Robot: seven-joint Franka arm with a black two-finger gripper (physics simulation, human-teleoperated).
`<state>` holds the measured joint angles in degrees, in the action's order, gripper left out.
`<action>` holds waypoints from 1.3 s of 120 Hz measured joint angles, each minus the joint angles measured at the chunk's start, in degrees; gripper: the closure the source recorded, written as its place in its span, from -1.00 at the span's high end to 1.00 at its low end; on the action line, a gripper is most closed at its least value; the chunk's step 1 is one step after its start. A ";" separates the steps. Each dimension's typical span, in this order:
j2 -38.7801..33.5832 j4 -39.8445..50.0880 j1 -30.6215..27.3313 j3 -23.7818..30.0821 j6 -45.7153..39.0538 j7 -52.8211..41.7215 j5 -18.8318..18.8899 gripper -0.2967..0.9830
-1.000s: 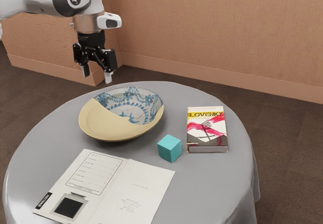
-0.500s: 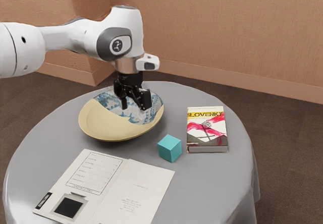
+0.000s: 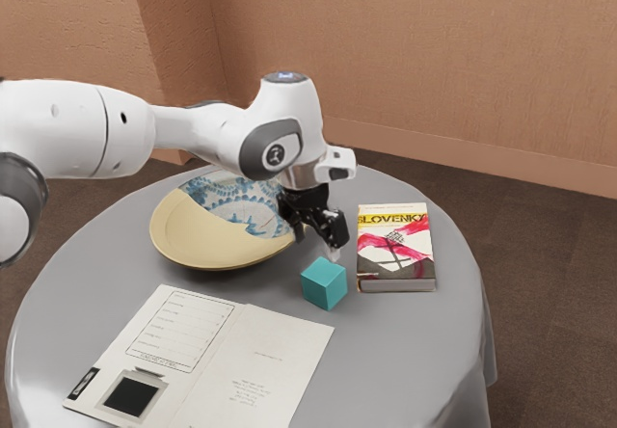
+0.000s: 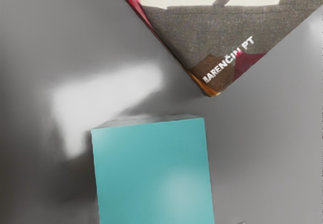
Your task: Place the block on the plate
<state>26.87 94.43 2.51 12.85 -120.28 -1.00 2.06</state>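
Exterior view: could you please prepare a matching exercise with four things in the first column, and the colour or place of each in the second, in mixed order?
1. Block
2. Plate
3. Book
4. Gripper

A. Blue pattern on one part, plain cream on another
B. In the air, above the table
C. Plain teal
D. Red, white and yellow on its cover

Right pairs: 1-C, 2-A, 3-D, 4-B

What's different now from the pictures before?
The pincer moved toward the exterior view's right and came down: first it was up high behind the plate, then over the plate, and now it is just above the blue block. It hasn't taken hold of or let go of anything. The block, plate, thick book and white papers stayed where they were.
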 joint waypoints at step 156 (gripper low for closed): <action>9.93 -0.63 -2.54 0.50 -7.10 4.11 0.49 0.32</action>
<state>36.80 93.80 -0.03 13.36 -127.38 3.11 2.54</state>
